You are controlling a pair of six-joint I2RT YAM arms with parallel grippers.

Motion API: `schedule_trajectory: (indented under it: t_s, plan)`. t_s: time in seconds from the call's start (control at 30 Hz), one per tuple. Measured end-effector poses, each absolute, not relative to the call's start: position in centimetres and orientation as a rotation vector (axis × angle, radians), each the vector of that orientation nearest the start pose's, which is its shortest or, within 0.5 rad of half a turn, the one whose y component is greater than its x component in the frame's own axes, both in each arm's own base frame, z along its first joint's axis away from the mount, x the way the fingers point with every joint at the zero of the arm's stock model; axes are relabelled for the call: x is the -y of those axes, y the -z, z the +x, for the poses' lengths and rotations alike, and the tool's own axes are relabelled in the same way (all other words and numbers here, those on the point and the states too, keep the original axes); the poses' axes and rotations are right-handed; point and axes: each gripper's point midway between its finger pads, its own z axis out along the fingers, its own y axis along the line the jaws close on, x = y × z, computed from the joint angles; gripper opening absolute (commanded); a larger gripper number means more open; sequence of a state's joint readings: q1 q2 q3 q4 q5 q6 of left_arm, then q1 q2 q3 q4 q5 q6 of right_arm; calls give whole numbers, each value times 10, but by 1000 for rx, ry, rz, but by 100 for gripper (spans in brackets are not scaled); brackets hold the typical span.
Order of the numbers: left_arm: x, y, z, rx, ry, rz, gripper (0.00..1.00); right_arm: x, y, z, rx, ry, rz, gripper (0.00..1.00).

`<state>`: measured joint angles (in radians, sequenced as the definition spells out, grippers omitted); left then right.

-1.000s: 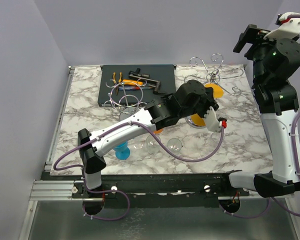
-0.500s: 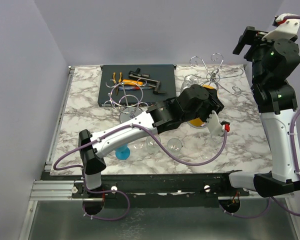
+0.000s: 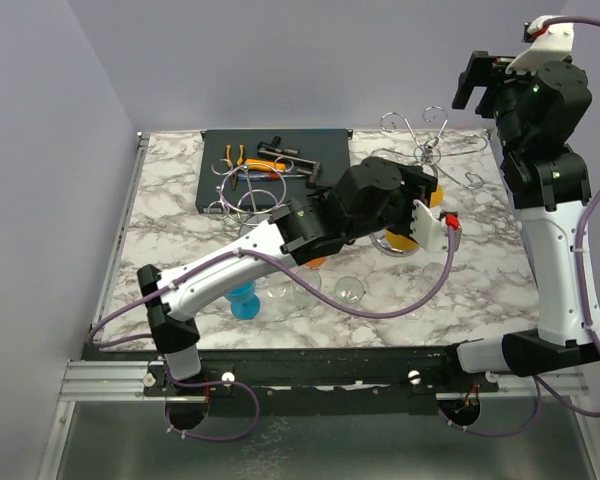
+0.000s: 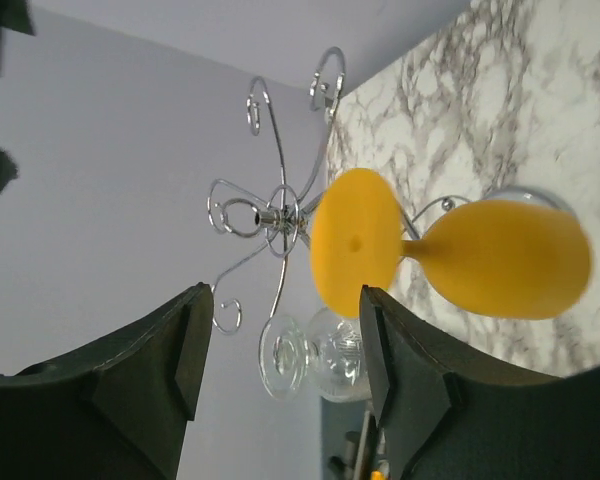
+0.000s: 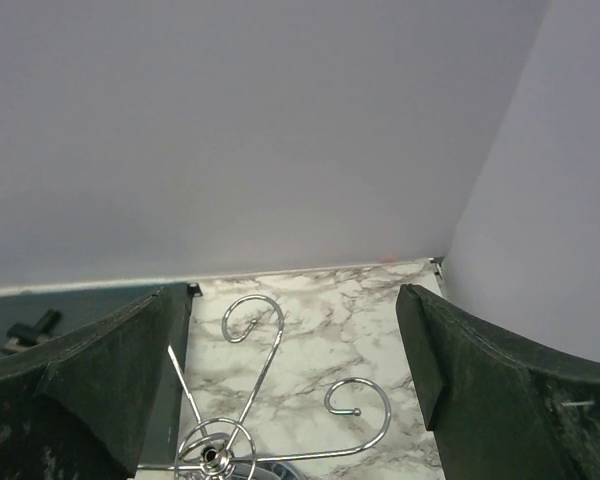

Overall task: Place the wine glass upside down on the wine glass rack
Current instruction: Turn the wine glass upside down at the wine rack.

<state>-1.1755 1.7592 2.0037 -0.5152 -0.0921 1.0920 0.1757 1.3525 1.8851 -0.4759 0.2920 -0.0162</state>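
Marble table point(image 3: 490, 290), rack point(image 4: 280, 215), orange glass point(image 4: 505, 260) (inverted)

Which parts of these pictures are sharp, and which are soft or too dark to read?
Left wrist view: the wine glass rack is crisp, the orange wine glass slightly soft, the left gripper dark and featureless. Right wrist view: the right gripper dark and blurred. Top view: even light, no harsh glare.

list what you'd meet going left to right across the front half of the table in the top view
blue glass → clear glasses → orange wine glass → right arm
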Motion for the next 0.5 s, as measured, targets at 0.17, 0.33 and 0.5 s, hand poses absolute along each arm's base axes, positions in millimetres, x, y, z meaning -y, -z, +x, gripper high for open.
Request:
schedule_trajectory:
  t_s: [0.17,0.33,0.5]
  plan:
    - [430,-448,234,-938,112,1473,67,-38,-503,403,-1601,34,-46,100]
    - [387,-490,226,-990,201,1313,67,-46,-475,412,-1693,-17,-133,100]
    - [362,-502,264,-1113,232,1162,65,-42,-452,419,-1751,-46,-153,100]
